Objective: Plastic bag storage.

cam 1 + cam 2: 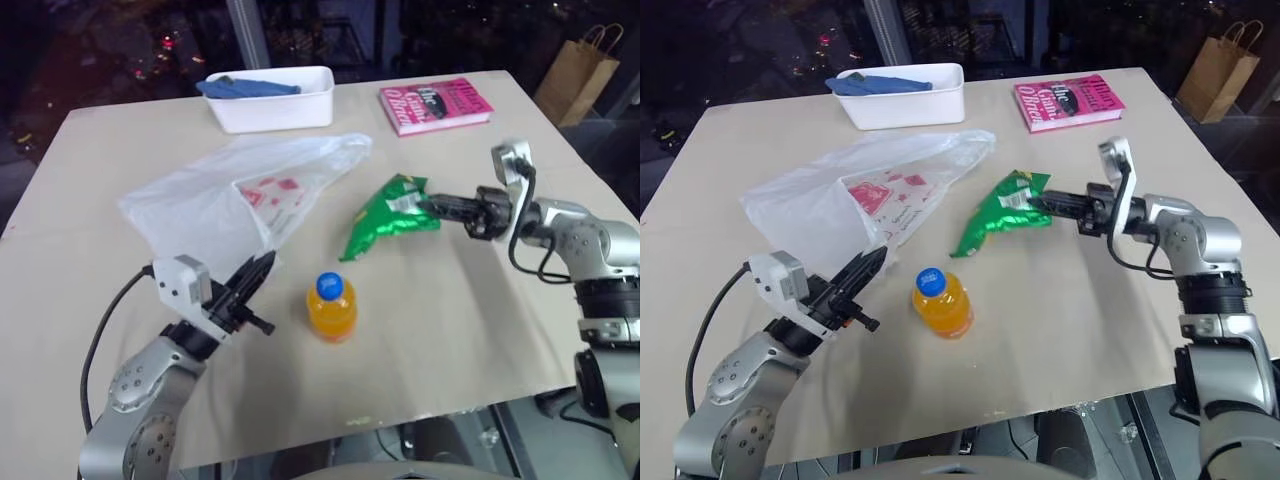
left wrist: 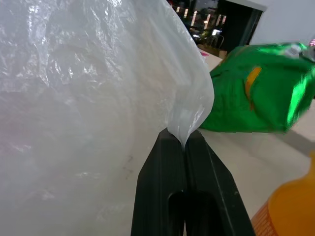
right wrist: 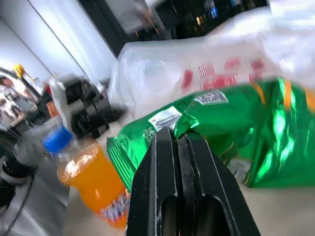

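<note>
Lying at the left of the table [image 1: 520, 330]: the plastic bag [image 1: 215, 200], spreading translucent and crinkled, its red-printed patch showing through near the middle, its far end tapering toward the table's centre. Pinching the bag's near edge: the left gripper [image 1: 262, 266], fingers pressed together with a thin fold of film caught between the tips, seen plainly in the left wrist view [image 2: 183, 140]. Rising from that pinch and bulging away from the gripper, the rest of the bag, still resting on the table behind it.

Sitting beyond the bag, at the far edge: a white bin [image 1: 272, 98] holding a blue cloth [image 1: 245, 86], close behind the bag.

Standing just right of the left gripper: an orange drink bottle [image 1: 331, 307] with a blue cap, upright, near the bag's near corner yet apart from it.

Hanging right of centre: a green snack packet [image 1: 385, 215], tilting down toward the table, its upper end clamped in the right gripper [image 1: 432, 205], fingers squeezed shut on the foil. Pointing toward the bag with the packet between them, this gripper being well apart from the bag itself.

Lying at the far right: a pink book [image 1: 435, 104], flat on the table. Standing off the table beyond it: a brown paper bag [image 1: 577, 75].
</note>
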